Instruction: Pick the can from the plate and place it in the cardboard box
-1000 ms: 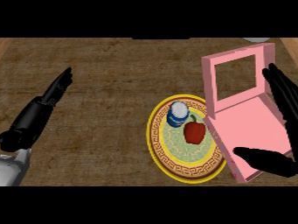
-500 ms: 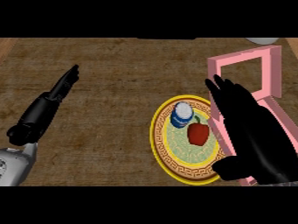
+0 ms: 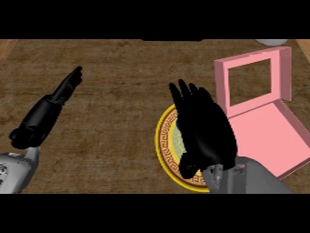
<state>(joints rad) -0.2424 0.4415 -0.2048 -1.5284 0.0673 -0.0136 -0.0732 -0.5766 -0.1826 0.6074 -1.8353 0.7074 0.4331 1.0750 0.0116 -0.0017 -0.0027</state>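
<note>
My left hand (image 3: 58, 98) lies out to the left over the brown wood-grain counter (image 3: 117, 77), fingers straight and together, holding nothing. Well to its right, my right hand (image 3: 203, 129) is spread flat with its fingers straight and slightly fanned, directly above the round plate (image 3: 162, 145), whose yellow rim with a dark key pattern peeks out along the hand's left side. The can is hidden beneath that hand, so I cannot tell how it looks or stands. Just right of my right hand sits the pink box (image 3: 271, 132), a flat square tray with its windowed lid standing open behind it.
</note>
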